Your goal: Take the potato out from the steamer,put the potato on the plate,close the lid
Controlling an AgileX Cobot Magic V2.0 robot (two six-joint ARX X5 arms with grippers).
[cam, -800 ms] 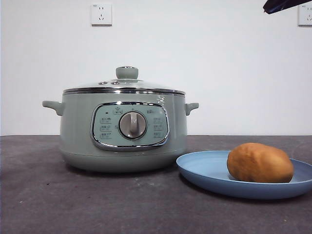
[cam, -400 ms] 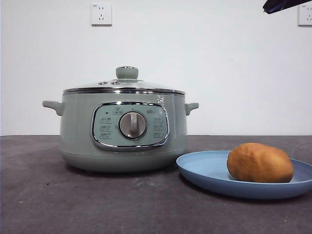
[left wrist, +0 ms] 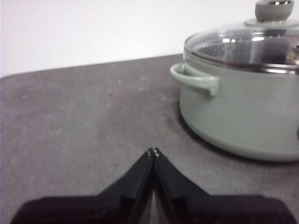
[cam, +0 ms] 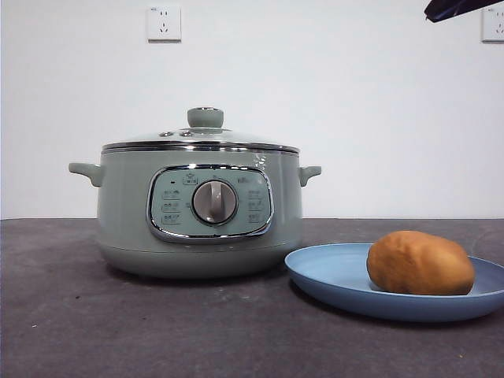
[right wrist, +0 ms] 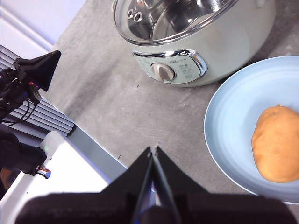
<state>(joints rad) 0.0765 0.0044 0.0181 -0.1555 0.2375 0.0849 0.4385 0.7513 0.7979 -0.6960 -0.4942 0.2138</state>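
Bench (cam: 94, 331): dark grey, matte, carrying everything listed here.

Steamer (cam: 198, 213): pale green pot, dial facing front, just beside the plate, the plate's edge overlapping its base in the front view.

Plate (cam: 331, 276): blue, shallow, to one side of the steamer.

Lid (cam: 201, 140): glass with a green knob, seated level on the steamer's rim. The right wrist view looks down through it to a bare steel inside; the front view shows only its edge.

Potato (cam: 420, 263): orange-brown, lying on the plate toward its far side from the steamer.

Left claw (left wrist: 153, 152): tips pressed together, holding nothing, hanging above bare bench near the steamer's side handle. Only the two wrist views show it.

Right claw (right wrist: 153, 150): tips pressed together, holding nothing, high above the bench in front of steamer and plate; probably the dark tip at the front view's top corner.

Step in hand, by my reckoning: none left. Potato out, plated, lid on. The next move calls only for both arms to keep clear.
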